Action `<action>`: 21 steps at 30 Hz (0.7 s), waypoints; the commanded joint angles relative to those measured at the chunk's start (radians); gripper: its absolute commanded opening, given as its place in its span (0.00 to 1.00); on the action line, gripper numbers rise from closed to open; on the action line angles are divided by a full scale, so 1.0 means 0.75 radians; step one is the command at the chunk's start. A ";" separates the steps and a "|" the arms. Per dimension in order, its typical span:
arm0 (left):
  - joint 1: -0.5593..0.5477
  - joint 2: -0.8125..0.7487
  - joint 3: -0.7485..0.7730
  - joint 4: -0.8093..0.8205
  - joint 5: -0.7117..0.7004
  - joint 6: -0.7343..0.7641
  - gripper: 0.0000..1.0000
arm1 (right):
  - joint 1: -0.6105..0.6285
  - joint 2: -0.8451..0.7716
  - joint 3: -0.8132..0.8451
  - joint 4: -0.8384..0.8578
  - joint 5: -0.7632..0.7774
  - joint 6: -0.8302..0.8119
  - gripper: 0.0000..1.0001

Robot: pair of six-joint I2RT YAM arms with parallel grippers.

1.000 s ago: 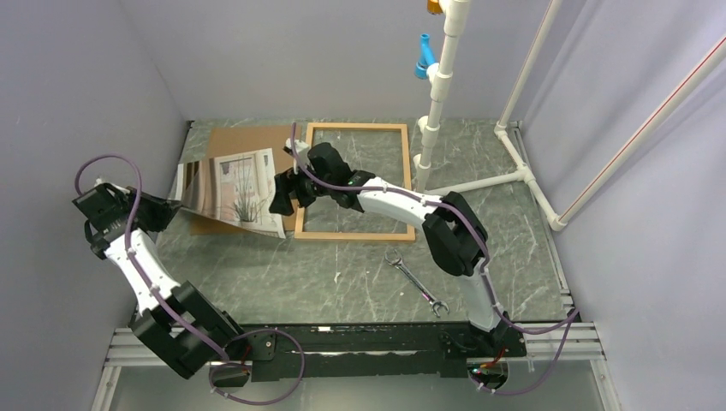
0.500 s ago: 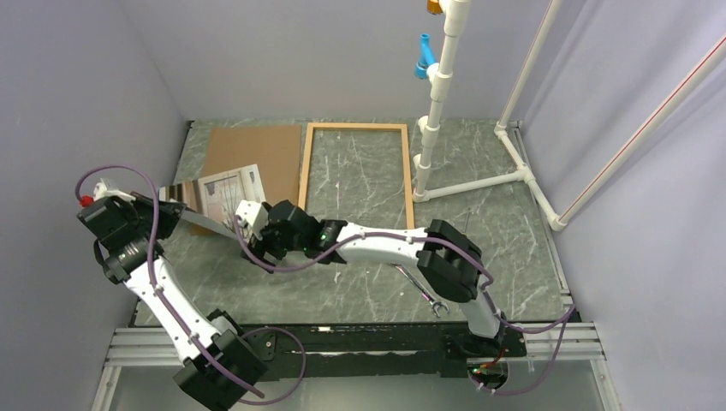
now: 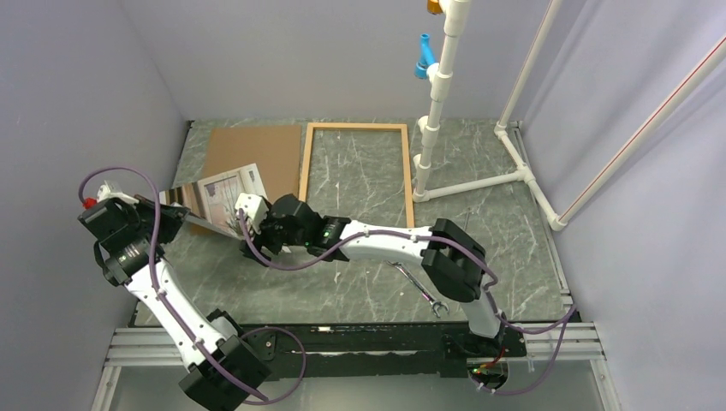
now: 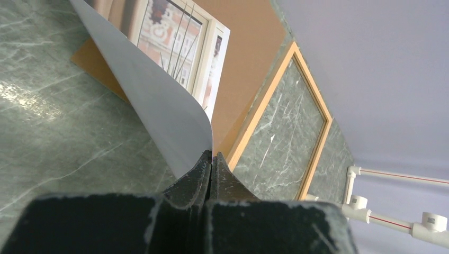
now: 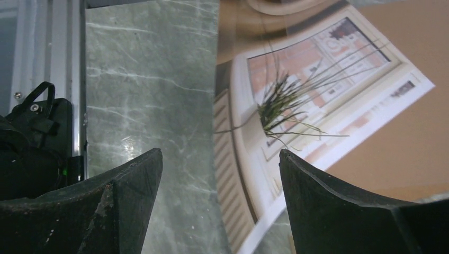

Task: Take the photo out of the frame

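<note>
photo [image 3: 227,188] running lengthwise left-to-right, left end tilting up | left tool [image 4: 212,159] pinching its edge | right tool [image 5: 219,156] hovering spread above it | its lettering showing too blurred to read

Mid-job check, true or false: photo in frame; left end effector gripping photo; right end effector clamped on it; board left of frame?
The photo is in the frame: false; it is out, and the frame lies empty.
The left end effector grips the photo: true.
The right end effector is clamped on the photo: false; it is open over it.
The board lies left of the frame: true.
</note>
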State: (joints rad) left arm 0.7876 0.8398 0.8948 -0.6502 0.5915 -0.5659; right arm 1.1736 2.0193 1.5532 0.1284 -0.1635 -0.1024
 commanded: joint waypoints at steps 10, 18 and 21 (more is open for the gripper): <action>0.005 -0.058 0.156 -0.125 0.019 -0.004 0.00 | 0.059 0.198 0.276 0.036 0.101 0.095 0.52; 0.006 -0.098 0.295 -0.202 0.029 -0.024 0.00 | 0.059 0.216 0.439 -0.104 0.011 0.202 0.00; 0.005 -0.085 0.376 -0.232 0.085 -0.005 0.00 | 0.056 0.141 0.379 -0.085 -0.038 0.249 0.00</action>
State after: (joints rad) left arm 0.7876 0.7834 1.0836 -0.8135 0.5835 -0.5686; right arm 1.2163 2.2040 1.8389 0.0776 -0.1387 0.0185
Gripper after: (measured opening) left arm 0.009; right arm 0.008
